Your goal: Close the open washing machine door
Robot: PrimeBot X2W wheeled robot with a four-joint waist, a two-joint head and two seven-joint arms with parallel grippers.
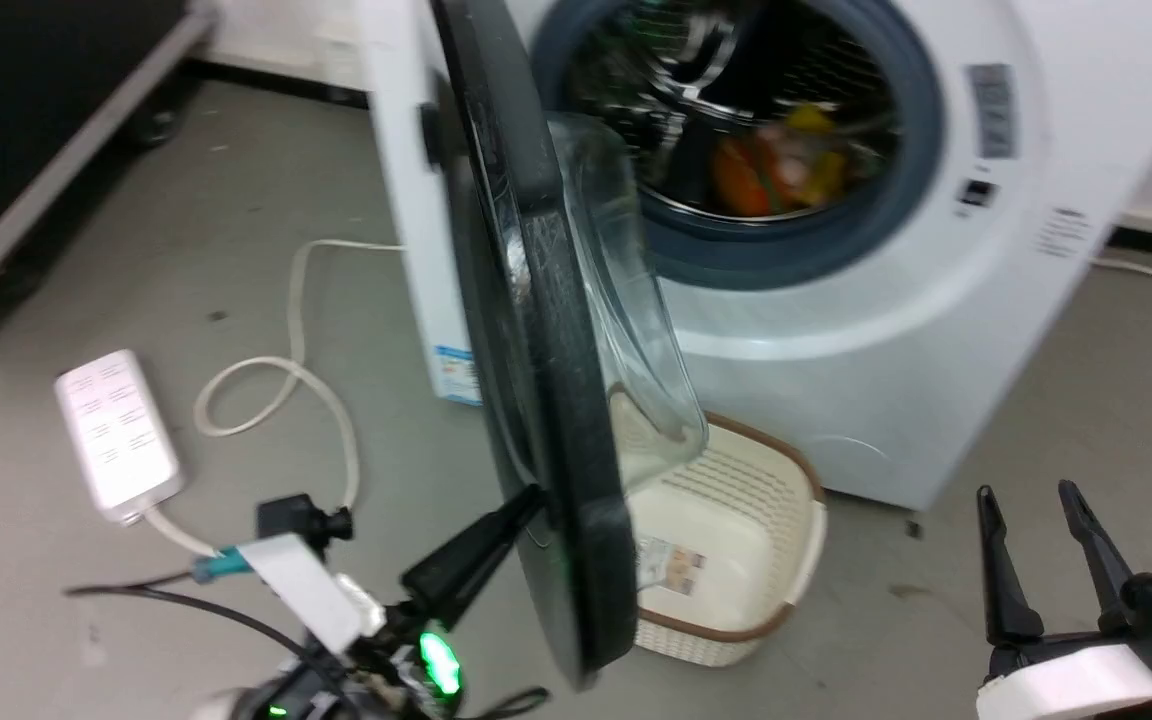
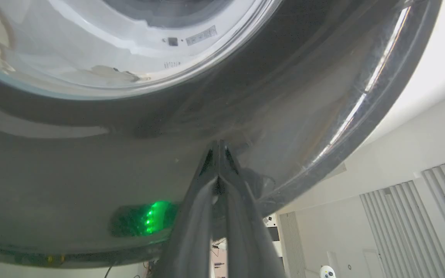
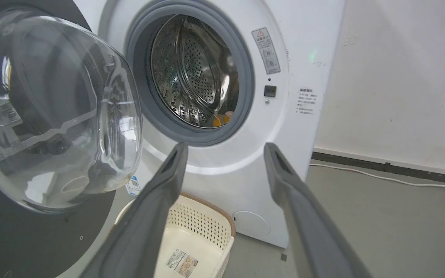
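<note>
Items (image 1: 776,165) in orange and yellow are lying in the steel drum (image 1: 726,90) of the washing machine (image 1: 936,330). A cream basket (image 1: 804,478) is sitting on the floor (image 1: 186,250) below the opening, holding a printed label (image 1: 671,560). The washing machine door (image 1: 546,330) is standing wide open. The left end effector (image 1: 528,497), fingers closed together, is touching the door's black outer face. The right end effector (image 1: 1026,492) is hanging open, well apart from the door.

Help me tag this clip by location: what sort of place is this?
Probably a workshop or test room, not a home: the washing machine stands on a bare grey floor, with a power strip and loose cable lying beside it.
</note>
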